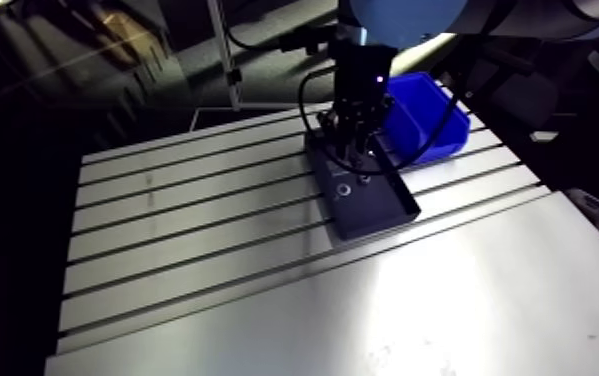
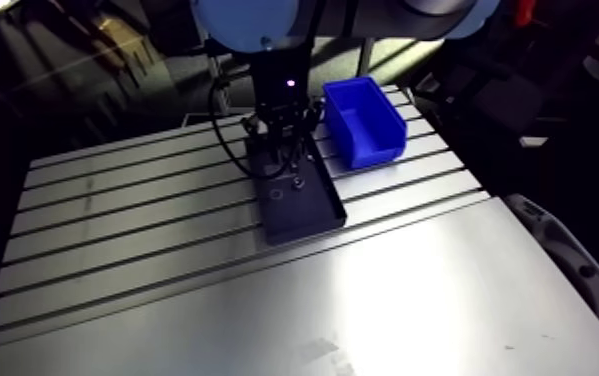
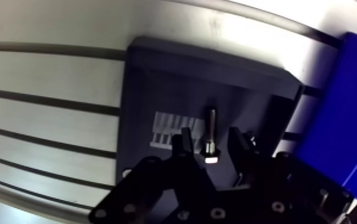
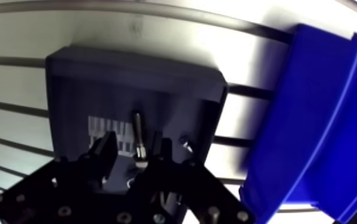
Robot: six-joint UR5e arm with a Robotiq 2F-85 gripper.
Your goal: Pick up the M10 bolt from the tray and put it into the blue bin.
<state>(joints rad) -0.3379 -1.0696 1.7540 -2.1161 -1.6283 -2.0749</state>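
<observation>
Looking down past the gripper (image 3: 210,136), I see its fingers spread apart, straddling the M10 bolt (image 3: 211,122) without clamping it. It lies flat in the dark tray (image 3: 151,77) on the slotted table (image 1: 193,210). The blue bin (image 1: 418,115) sits just right of the tray.

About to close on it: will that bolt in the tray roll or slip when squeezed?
The bolt looks metallic, so probably stiff and heavy for its size. Its round shank lies flat on the tray, so a nudge may roll it. Lying inside the open hand, it could slip if squeezed off-centre.
</observation>
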